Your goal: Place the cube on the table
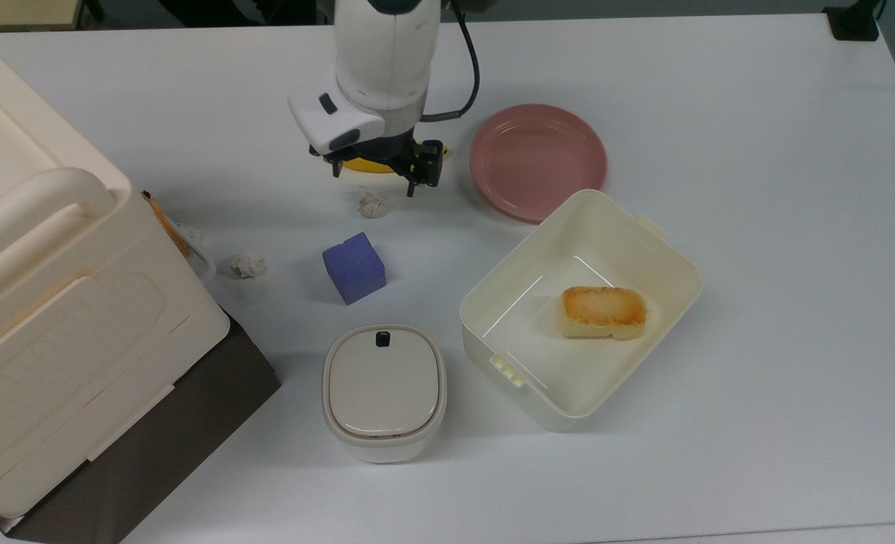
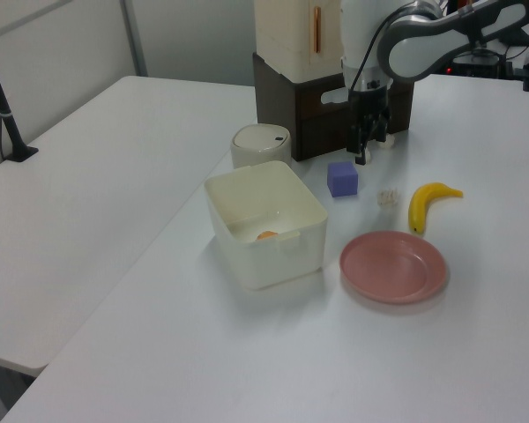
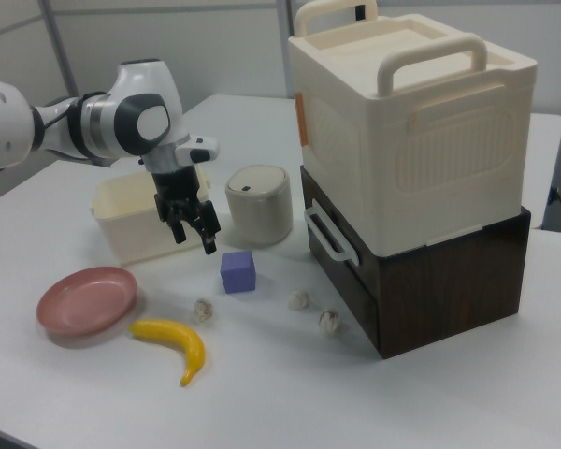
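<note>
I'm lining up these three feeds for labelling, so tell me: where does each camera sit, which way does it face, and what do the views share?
Top view: overhead, looking down on the table; the arm's last links and the open hand hang above the banana.
Left view: raised beyond the table's open-box side, facing the stacked storage boxes; the arm reaches in from the left view's upper right.
Right view: raised, at the opposite side, storage boxes nearest; the arm enters from the right view's left.
Shared: all three show the cube resting on the table, clear of the hand.

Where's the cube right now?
The cube sits on the white table, free of the claw; in the top view it lies between the claw and the lidded canister.
</note>
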You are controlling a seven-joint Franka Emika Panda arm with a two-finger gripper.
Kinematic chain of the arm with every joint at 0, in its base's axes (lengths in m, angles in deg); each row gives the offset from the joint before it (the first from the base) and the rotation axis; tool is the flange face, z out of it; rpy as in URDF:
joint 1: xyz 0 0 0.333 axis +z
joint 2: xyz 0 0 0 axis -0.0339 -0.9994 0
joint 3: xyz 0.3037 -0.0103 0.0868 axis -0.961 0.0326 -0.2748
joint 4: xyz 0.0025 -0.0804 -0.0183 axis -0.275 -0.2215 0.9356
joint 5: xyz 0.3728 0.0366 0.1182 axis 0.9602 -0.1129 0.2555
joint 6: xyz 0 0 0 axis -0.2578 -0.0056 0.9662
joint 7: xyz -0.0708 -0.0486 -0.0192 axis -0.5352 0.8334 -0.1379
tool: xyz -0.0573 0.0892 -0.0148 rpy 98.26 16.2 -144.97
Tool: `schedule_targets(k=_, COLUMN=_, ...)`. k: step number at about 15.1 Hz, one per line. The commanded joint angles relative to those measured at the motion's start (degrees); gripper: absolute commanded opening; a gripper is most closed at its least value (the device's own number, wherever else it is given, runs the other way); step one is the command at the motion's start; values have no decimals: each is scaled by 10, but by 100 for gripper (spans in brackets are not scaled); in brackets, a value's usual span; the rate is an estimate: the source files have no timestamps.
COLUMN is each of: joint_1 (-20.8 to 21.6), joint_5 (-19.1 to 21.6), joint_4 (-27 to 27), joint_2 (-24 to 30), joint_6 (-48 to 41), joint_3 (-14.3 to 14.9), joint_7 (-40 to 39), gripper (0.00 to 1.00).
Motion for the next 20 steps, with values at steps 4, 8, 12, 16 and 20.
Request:
schedule_targets(k=4, joint_1=-3, joint_5=35, joint_4=51, joint_2=75, joint_6=-129, joint_3=61, joint_7=-62, gripper=100)
schedule_targets(k=8, joint_1=10, joint_5=54, joint_4=79, joint_2=129, joint_6=-195, joint_3=121, joint_7=-160, gripper=100)
schedule_targets(k=12, joint_1=53, joint_5=58, joint_4=93, joint_2=173, joint_6=-244, joint_3=196, joint_7=-204, gripper=100)
schedule_targets(k=16, joint_1=64, joint_5=68, joint_4=120, joint_2=170, joint_6=-250, joint_3=192, joint_7=-190, gripper=100)
schedule_targets(k=20, joint_1=64, joint_5=96, joint_4=127, joint_2=171, joint_6=-244, joint_3=196, joint_7=-106, gripper=100)
